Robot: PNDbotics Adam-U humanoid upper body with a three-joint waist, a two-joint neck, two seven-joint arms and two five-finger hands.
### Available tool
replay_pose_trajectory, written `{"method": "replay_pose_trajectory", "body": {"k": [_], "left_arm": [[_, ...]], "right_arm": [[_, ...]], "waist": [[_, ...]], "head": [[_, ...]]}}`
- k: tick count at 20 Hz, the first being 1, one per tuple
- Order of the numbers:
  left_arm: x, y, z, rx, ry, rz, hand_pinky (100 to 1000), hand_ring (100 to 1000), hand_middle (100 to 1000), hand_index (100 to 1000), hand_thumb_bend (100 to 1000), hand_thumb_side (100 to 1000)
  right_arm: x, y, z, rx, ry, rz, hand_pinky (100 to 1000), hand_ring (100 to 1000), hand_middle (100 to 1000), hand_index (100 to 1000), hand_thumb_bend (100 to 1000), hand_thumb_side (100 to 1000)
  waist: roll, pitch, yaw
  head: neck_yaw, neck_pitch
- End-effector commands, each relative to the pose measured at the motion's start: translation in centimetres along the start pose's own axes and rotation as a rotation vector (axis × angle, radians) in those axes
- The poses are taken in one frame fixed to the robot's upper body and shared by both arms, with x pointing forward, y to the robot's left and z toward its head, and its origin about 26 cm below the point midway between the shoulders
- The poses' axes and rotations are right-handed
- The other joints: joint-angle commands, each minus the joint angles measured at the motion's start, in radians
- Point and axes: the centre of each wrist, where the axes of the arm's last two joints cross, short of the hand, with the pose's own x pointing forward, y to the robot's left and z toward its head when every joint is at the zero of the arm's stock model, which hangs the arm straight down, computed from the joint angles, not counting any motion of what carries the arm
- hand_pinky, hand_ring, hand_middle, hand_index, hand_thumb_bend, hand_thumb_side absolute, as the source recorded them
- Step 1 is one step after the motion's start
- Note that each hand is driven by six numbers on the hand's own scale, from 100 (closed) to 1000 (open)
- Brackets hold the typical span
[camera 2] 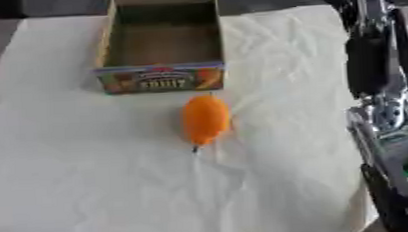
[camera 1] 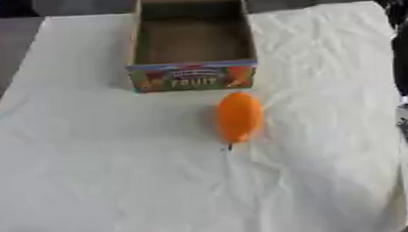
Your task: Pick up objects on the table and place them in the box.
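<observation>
Just below the open cardboard box (camera 1: 192, 38) at the top centre lies the orange fruit (camera 1: 240, 115), near its printed front wall, on the wrinkled pale cloth (camera 1: 106, 183). Along the right edge my right arm (camera 2: 382, 103) runs down the frame, yet I cannot tell how its hand is set.

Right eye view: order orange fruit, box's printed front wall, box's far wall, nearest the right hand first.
1. Orange fruit, centre, left of the right hand.
2. Printed front wall, beyond the fruit.
3. Far wall, at the top.
</observation>
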Motion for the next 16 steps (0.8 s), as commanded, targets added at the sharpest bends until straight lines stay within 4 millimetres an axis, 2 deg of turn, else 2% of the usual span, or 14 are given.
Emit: {"method": "replay_pose_trajectory", "body": {"k": [1,6,11,16], "left_arm": [[0.7,0.0,-0.3,-0.004,-0.028,0.000,318,393,634,625,100,759],[0.6,0.1,-0.3,-0.006,-0.025,-0.006,318,393,634,625,100,759],[0.5,0.2,-0.2,-0.013,-0.022,-0.013,318,393,633,624,100,758],[0.5,0.4,-0.2,-0.019,-0.019,-0.022,318,393,633,624,100,757]], "right_arm": [[0.9,-0.4,-0.8,0.016,-0.044,0.018,886,1000,612,870,100,1000],[1.6,-0.8,-1.9,0.077,-0.068,0.110,885,1000,643,877,100,1000],[3.0,-1.1,-3.8,0.258,-0.141,0.294,894,1000,734,911,100,1000],[4.7,-1.1,-5.8,0.449,-0.234,0.474,898,1000,782,932,100,1000]], "waist": [[0.000,-0.019,0.001],[-0.002,-0.024,0.000],[-0.007,-0.034,-0.002],[-0.013,-0.042,0.000]], "head": [[0.001,-0.011],[-0.002,-0.003],[-0.004,0.007],[-0.001,0.016]]}}
